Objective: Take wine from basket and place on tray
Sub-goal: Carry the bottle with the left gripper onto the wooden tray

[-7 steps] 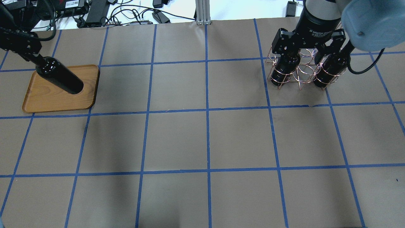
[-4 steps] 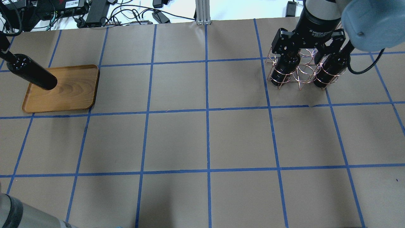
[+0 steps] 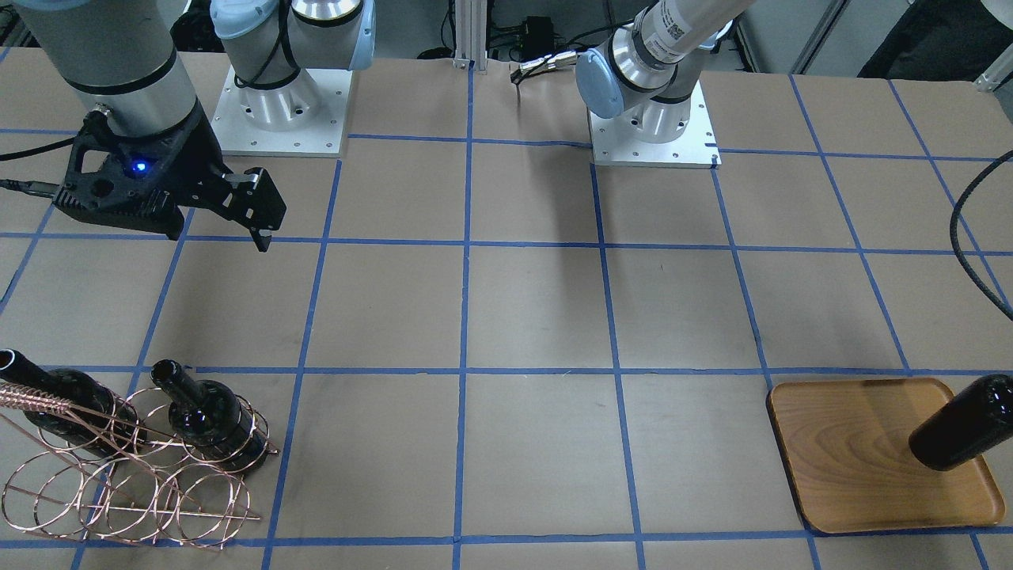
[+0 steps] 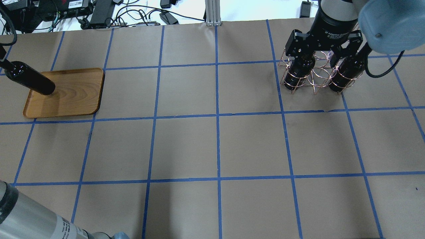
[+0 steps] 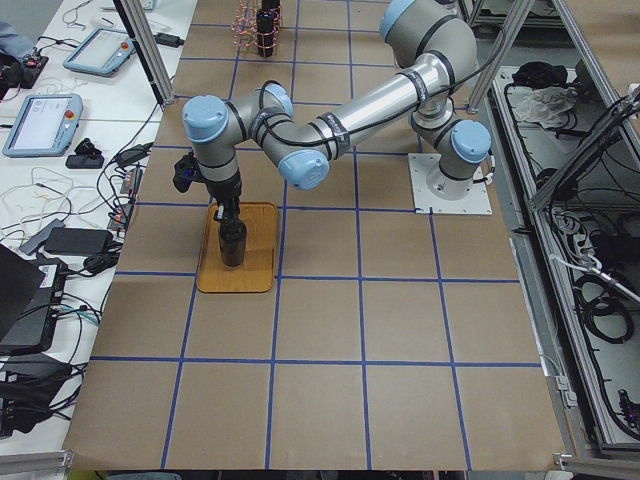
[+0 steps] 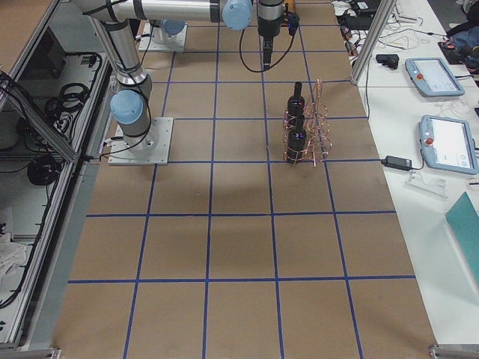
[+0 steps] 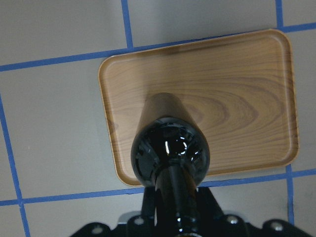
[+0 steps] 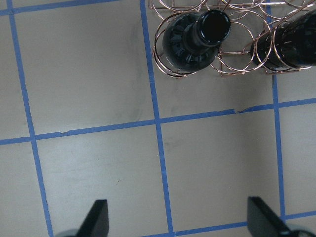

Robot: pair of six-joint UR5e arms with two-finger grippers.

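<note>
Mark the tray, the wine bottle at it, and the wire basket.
tray [image 4: 78, 98]: overhead exterior view, bare wood of its floor.
wine bottle [image 4: 31, 80]: overhead exterior view, middle of its body.
basket [image 3: 39, 398]: exterior front-facing view, its twisted wire handle.

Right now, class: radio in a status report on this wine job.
Left gripper shut on wine, upright over tray. Right gripper open, empty, near basket. Two more bottles in basket. Nothing blocking.
</note>
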